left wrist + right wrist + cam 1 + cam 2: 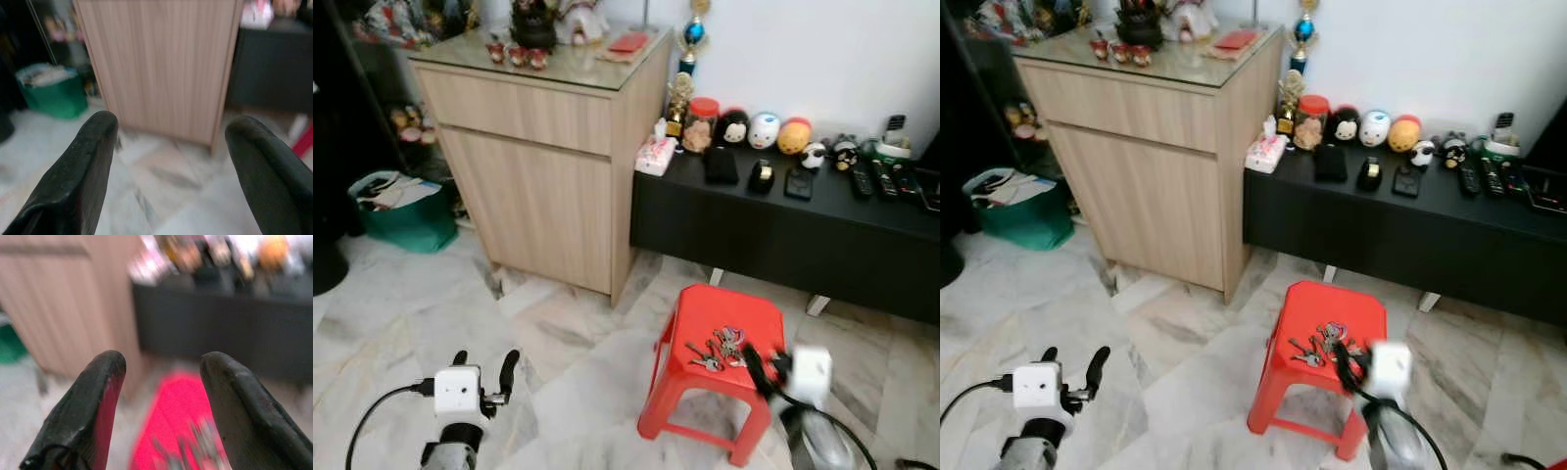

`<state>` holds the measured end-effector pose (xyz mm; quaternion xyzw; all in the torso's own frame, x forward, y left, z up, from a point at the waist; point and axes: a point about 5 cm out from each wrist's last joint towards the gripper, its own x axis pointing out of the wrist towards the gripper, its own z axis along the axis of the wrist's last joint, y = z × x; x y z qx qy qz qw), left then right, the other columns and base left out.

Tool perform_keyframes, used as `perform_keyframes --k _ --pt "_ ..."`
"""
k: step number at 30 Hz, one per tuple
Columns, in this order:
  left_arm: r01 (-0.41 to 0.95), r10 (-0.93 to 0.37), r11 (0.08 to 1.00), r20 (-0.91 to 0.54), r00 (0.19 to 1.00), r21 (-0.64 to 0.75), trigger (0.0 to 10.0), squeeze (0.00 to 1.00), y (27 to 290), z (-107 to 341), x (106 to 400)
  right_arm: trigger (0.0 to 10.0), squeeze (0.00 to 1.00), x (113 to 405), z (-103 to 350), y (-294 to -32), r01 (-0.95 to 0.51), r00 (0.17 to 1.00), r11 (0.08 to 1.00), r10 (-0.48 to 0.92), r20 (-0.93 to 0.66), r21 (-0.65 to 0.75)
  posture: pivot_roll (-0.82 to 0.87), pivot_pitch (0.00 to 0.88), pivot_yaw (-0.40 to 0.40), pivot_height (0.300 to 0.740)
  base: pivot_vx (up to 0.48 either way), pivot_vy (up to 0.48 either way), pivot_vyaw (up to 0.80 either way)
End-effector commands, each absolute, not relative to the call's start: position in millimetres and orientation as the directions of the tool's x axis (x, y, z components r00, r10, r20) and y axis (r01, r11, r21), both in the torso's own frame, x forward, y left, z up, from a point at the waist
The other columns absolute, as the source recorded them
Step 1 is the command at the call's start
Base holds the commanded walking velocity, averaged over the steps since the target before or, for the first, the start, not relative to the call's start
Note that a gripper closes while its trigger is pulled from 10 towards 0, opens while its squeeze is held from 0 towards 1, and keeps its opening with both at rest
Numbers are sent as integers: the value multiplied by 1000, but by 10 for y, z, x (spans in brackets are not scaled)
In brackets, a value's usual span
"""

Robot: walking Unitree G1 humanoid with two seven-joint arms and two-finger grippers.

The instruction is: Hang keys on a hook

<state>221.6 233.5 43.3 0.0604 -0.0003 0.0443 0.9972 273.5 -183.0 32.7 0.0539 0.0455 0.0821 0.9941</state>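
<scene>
Keys (pixel 717 351): lying on top of the red stool (pixel 697 387).
Right gripper (pixel 759 364): wide open, holding nothing, just beside the keys.
Left gripper (pixel 485 375): open, holding nothing, over the floor.

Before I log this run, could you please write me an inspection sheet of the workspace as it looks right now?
Surface: red stool on a marble floor.
Job's things: keys lie loose on the stool seat; hook: nothing seen.
Clutter: round toy figures, a jar, a tissue pack and remote controls on the black bench.
End effectors: right end effector open, at the stool's edge beside the keys; left end effector open, idle over the floor.
Cables: black cable at the left wrist.
Surroundings: wooden cabinet, green bin, white wall.
</scene>
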Motion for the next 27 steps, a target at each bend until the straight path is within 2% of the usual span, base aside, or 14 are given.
perform_keyframes --k 1,3,11,12,13,14,18,22,27 --pt "-89 86 989 30 996 118 10000 0 2329 513 2242 10000 0 2702 349 -1738 -196 976 973 206 -70 122 35 0 -78 740 0 0 0" --pt "-106 100 987 57 993 119 10000 0 2379 609 2230 10000 0 2674 471 -1529 -223 974 963 227 -10 153 40 0 -63 740 0 0 0" --pt "-112 105 987 58 993 119 10000 0 2392 623 2223 10000 0 2663 501 -1482 -229 973 961 231 4 157 40 0 -63 740 0 0 0" --pt "-133 129 984 42 991 123 10000 0 2451 610 2165 10000 0 2526 403 -1512 -165 985 974 170 -21 157 24 0 -16 740 0 0 0" --pt "-133 129 984 42 991 123 10000 0 2451 610 2165 10000 0 2526 403 -1512 -165 985 974 170 -21 157 24 0 -16 740 0 0 0" --pt "-148 149 980 2 989 134 10000 0 2518 547 2060 10000 0 2303 245 -1667 -42 996 989 53 -70 142 2 0 -14 740 0 0 0" --pt "-150 158 980 -52 986 134 10000 0 2520 471 2037 10000 0 2119 224 -1936 55 993 994 -45 -113 92 -21 0 -5 740 0 0 0" --pt "-128 137 983 -61 989 129 10000 0 2440 457 2095 10000 0 2076 171 -2051 78 986 995 -66 -153 69 -13 0 -15 740 0 0 0" --pt "-133 141 985 -69 988 112 10000 0 2398 460 2059 10000 0 2160 238 -2023 41 987 998 -32 -156 55 -1 0 -50 740 0 0 0"
